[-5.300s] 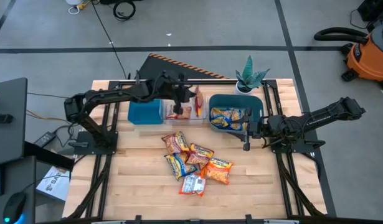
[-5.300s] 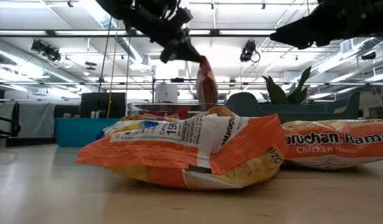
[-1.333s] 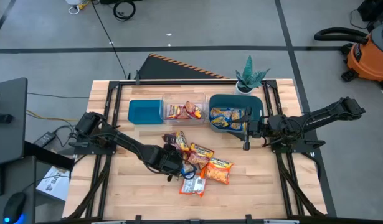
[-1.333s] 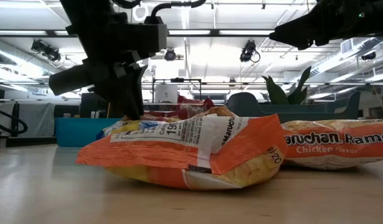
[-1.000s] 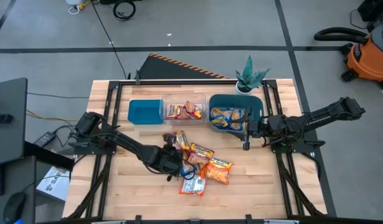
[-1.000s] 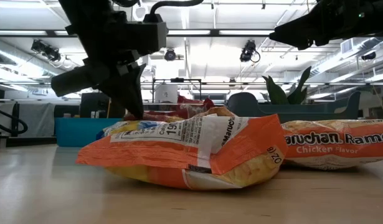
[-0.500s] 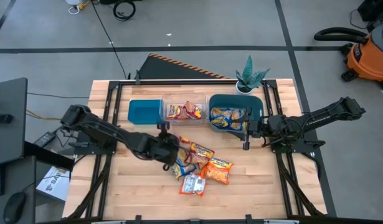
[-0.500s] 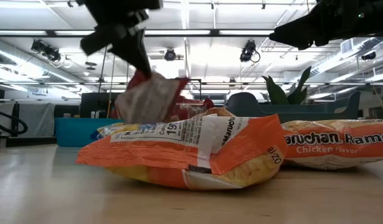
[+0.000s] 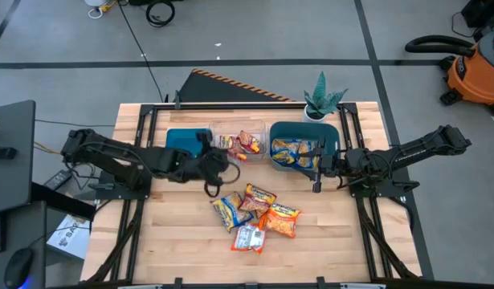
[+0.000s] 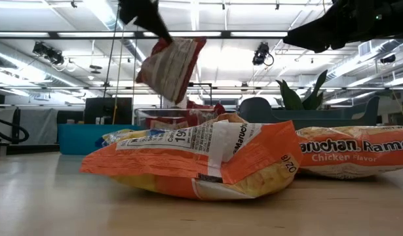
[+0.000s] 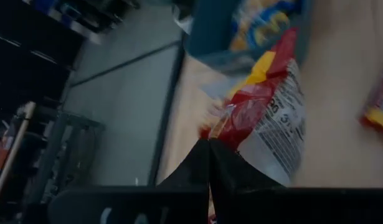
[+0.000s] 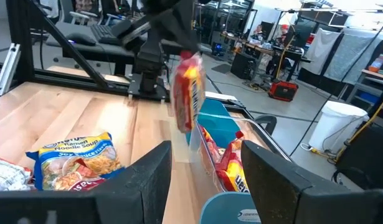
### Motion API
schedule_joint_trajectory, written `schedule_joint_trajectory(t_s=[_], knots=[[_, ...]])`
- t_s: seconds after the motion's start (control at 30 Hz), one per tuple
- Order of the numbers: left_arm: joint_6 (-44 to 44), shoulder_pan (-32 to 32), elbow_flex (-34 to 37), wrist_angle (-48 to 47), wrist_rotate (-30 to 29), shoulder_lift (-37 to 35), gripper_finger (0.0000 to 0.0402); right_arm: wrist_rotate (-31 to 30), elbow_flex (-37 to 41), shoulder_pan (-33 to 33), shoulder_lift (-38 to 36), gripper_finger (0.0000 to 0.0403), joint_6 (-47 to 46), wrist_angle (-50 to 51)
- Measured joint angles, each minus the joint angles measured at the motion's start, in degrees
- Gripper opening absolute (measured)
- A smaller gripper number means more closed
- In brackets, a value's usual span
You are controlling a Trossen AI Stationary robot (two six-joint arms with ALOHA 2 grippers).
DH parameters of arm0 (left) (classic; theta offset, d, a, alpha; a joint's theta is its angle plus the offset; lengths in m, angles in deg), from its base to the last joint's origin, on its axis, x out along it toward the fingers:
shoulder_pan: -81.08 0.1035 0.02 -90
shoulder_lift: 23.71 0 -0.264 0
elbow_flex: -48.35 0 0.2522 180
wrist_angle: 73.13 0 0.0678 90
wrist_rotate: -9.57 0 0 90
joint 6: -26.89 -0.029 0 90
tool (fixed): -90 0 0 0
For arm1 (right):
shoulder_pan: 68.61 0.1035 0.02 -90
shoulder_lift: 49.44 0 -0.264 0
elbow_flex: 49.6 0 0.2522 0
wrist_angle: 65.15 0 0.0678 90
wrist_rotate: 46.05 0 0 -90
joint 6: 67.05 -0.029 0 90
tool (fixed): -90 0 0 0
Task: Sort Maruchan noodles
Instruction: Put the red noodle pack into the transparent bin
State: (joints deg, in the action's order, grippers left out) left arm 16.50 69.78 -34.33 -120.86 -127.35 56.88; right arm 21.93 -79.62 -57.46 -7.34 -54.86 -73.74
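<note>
My left gripper (image 9: 222, 160) is shut on a red-and-white noodle packet (image 10: 170, 67), held in the air just in front of the clear bin (image 9: 238, 128), which holds red packets. A yellow-and-blue packet, a dark red one, an orange one (image 9: 283, 219) and a silvery-white one (image 9: 248, 238) lie on the table in a loose pile. A teal bin (image 9: 331, 136) holds yellow-and-blue packets. Beside it my right gripper (image 9: 316, 172) waits open and touches nothing. My left gripper pinches the packet's crimped red end (image 11: 221, 126) between its two fingers. They slant down at it from the table's left side. The packet hangs tilted below the fingertips (image 10: 160, 31), lifted clear of the pile and the table.
A blue bin (image 9: 182, 146) stands left of the clear one. A potted plant (image 9: 323, 100) sits at the far edge behind the teal bin. Bare wood lies along the near edge and at the left.
My left gripper, shut on the red-and-white packet, has risen from the pile and gone toward the table's far edge and the clear bin, turning as it went. The packet has been lifted clear of the other packets and now hangs high above them.
</note>
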Motion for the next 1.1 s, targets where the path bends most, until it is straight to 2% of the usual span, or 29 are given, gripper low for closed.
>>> schedule_joint_trajectory(t_s=[0.13, 0.43, 0.6, 0.73, 0.9, 1.03, 1.1], knots=[[-5.5, 5.1, 0.0, 4.4, 1.9, -0.3, 0.0001, 0.1, 0.0, 0.0, 0.0, 0.0199, 0.0, 0.0], [-18.2, 20.9, 0.0, 12.5, 9.5, 3.8, 0.0001, 0.5, 0.0, 0.0, 0.0, 0.0199, 0.0, -0.2], [-18.6, 26.1, 0.0, 11.0, 17.0, 5.0, 0.0002, 0.5, 0.0, 0.0, 0.0, 0.0199, 0.0, -0.1], [-15.4, 27.3, 0.0, 3.4, 20.6, 7.7, 0.0003, 0.7, 0.0, 0.0, 0.0, 0.0199, -0.1, 0.1], [-11.0, 25.8, 0.0, -2.9, 28.6, 10.6, 0.0006, 0.7, 0.0, 0.0, 0.0, 0.0199, -0.4, 0.3], [-8.0, 22.6, 0.0, -3.8, 33.2, 10.5, 0.0015, 0.7, 0.0, 0.0, 0.0, 0.0199, -0.4, 0.3], [-6.8, 20.4, 0.0, -3.3, 37.5, 9.8, 0.0021, 0.7, 0.0, 0.0, 0.0, 0.0199, -0.4, 0.2]])
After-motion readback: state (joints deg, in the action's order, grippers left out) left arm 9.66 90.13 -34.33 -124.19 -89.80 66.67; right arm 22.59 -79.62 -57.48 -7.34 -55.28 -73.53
